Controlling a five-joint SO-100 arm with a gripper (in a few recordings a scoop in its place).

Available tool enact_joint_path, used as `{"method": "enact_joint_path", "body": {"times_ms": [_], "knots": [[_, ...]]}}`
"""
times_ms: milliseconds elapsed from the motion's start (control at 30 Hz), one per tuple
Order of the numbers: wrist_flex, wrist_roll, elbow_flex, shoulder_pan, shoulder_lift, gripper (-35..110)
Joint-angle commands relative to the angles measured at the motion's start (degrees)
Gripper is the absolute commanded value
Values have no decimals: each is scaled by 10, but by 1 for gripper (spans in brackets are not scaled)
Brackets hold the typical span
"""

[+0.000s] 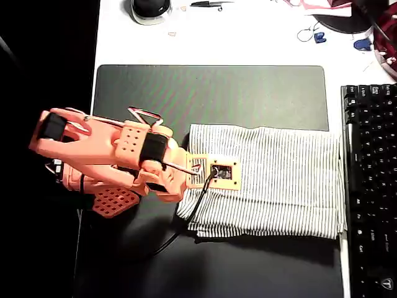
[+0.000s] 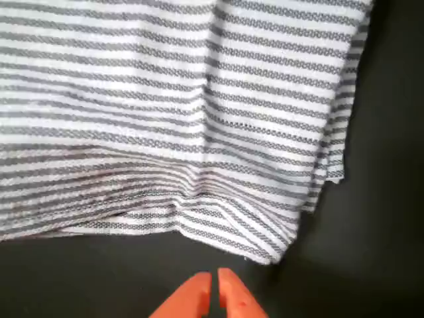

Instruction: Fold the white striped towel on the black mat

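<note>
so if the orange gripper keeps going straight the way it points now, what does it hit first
Probably the thin white striped towel. In the wrist view the orange gripper, fingertips nearly together, sits over a strip of flat black mat and points at the towel's layered edge. Depth is unclear, so it might touch the mat first.

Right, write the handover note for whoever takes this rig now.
Pincer: shut, empty, just off the towel's edge over bare mat in the wrist view.
White striped towel: lies on the black mat, its right edge reaching the keyboard. Layered edges show at its corner, so it looks folded at least once.
Left: check the fold is neat; fold again if needed, then pull the arm clear.
</note>
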Motion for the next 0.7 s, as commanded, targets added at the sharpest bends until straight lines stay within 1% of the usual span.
{"method": "enact_joint_path", "body": {"times_ms": [0,133,233,667], "knots": [[7,25,27,-40,83,0],[40,66,80,-105,222,0],[51,91,97,-140,274,0],[-113,90,250,-121,357,0]]}}
